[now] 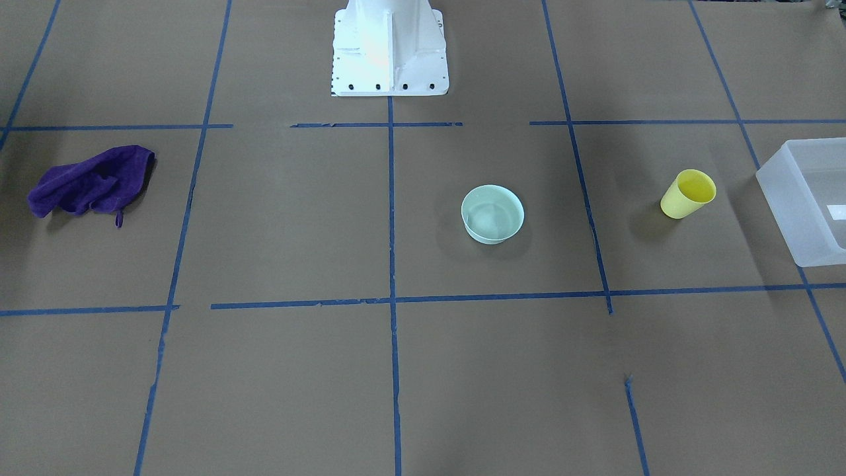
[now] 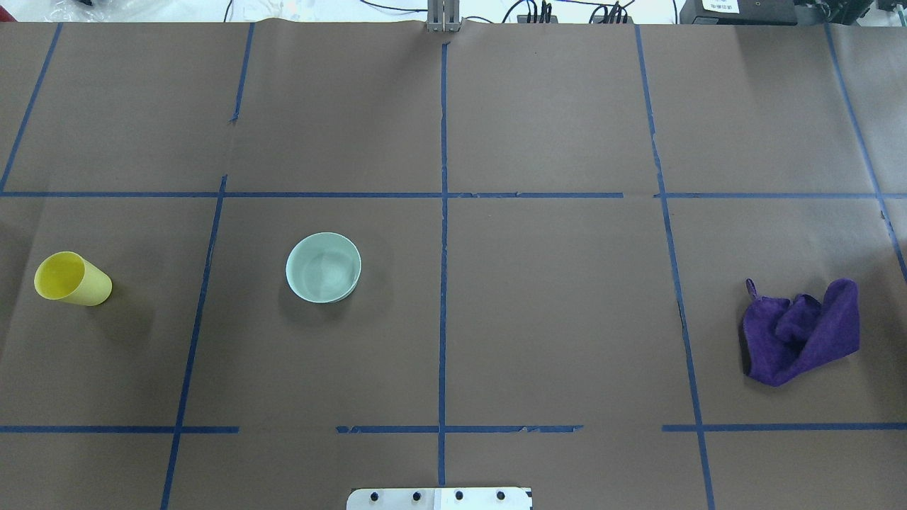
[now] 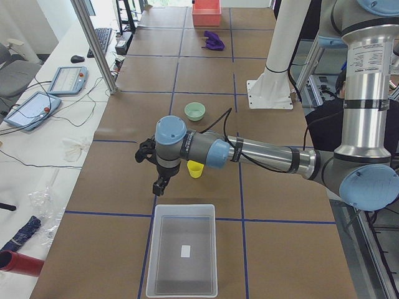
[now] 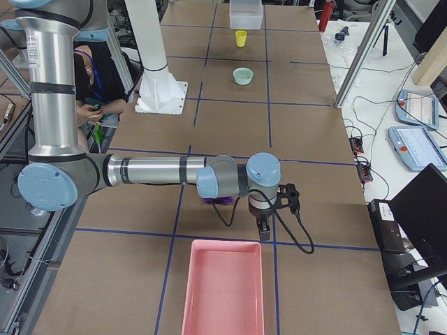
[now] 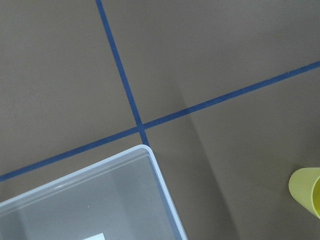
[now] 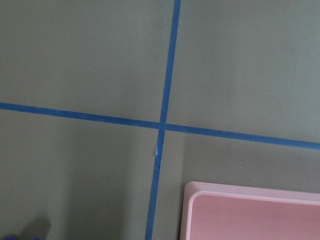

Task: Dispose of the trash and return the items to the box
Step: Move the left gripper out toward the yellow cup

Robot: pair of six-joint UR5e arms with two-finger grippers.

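The yellow cup [image 1: 689, 193] stands upright on the brown table, also in the overhead view [image 2: 71, 279]. The mint-green bowl [image 1: 492, 213] sits upright nearer the middle [image 2: 323, 268]. The frosted box [image 3: 151, 249] lies at the table's left end, its wall showing in the front view [image 1: 786, 198]. My left gripper [image 3: 159, 185] hangs above the table between the cup [image 3: 196, 169] and the box; I cannot tell if it is open. My right gripper [image 4: 264, 230] hangs by the pink tray; I cannot tell its state either.
A crumpled purple cloth [image 2: 801, 333] lies on the table's right side. A pink tray [image 4: 192, 293] sits at the right end and shows in the right wrist view [image 6: 190, 192]. The white robot base [image 1: 390, 53] stands at the table's edge.
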